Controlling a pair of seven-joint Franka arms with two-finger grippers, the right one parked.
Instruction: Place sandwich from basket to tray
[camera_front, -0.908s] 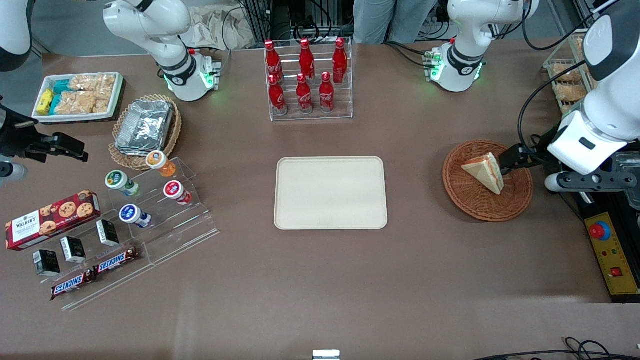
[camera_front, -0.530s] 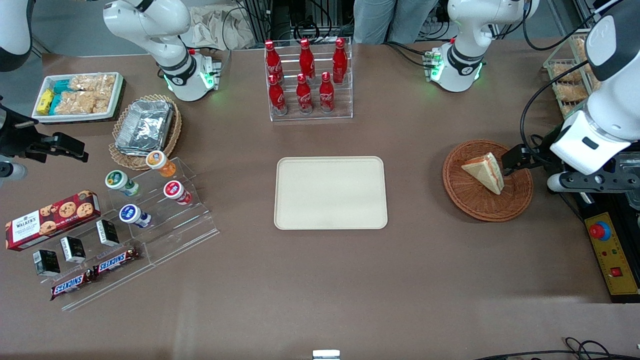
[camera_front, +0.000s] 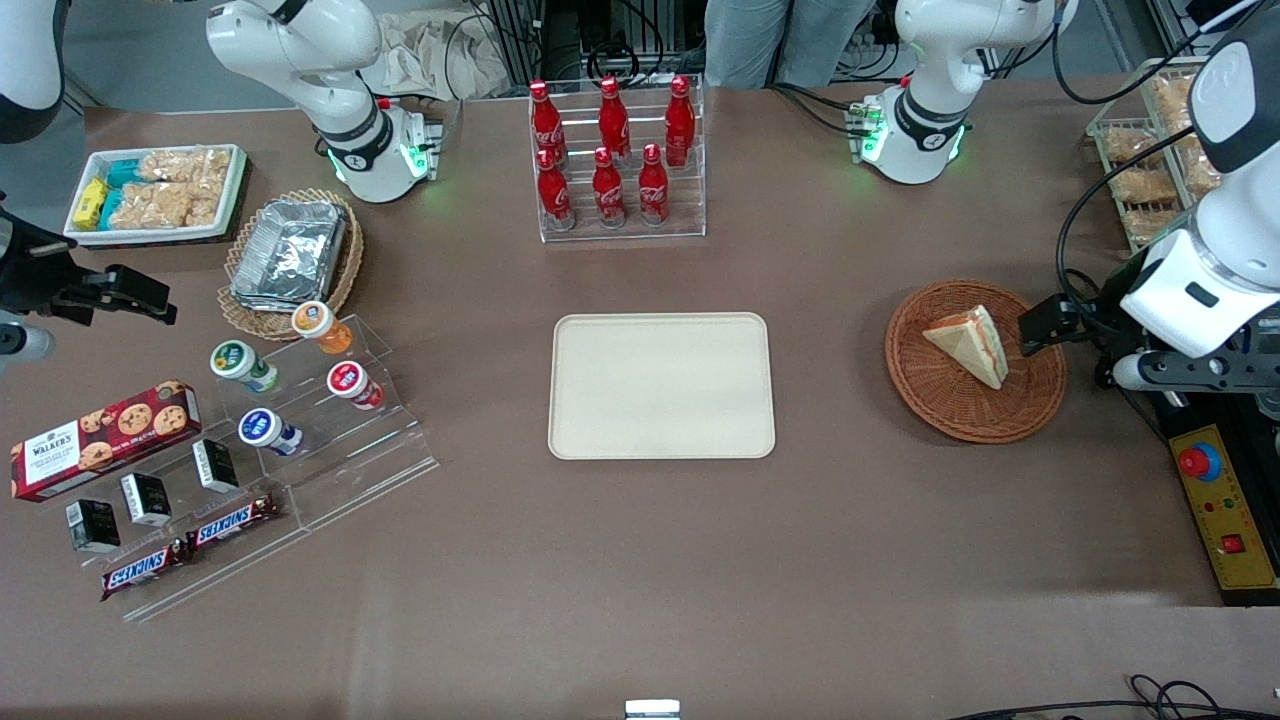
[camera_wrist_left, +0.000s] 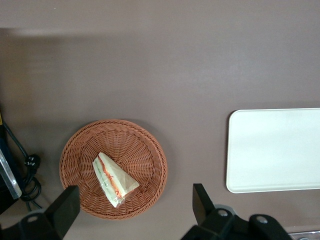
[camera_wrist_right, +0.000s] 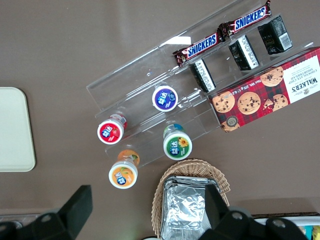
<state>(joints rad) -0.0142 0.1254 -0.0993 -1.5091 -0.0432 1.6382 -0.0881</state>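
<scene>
The gripper (camera_wrist_left: 132, 207), fingers wide apart and holding nothing, still hangs over the basket (camera_front: 975, 362) rim (beside the sandwich (camera_front: 968, 344)); tray (camera_front: 661, 386) bare, grasp not begun

Large lettering is printed on two brown wrapped chocolate bars (camera_wrist_right: 219, 32) at the upper right of the right wrist view; a white printed label marks the red rectangular cardboard cookie box (camera_wrist_right: 267, 90) below them.

The gripper (camera_front: 1040, 329) carries no readable text.

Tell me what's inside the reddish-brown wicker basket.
Only the sandwich lies in the basket; whatever is under it is hidden. The open gripper hangs over the basket's rim.
</scene>
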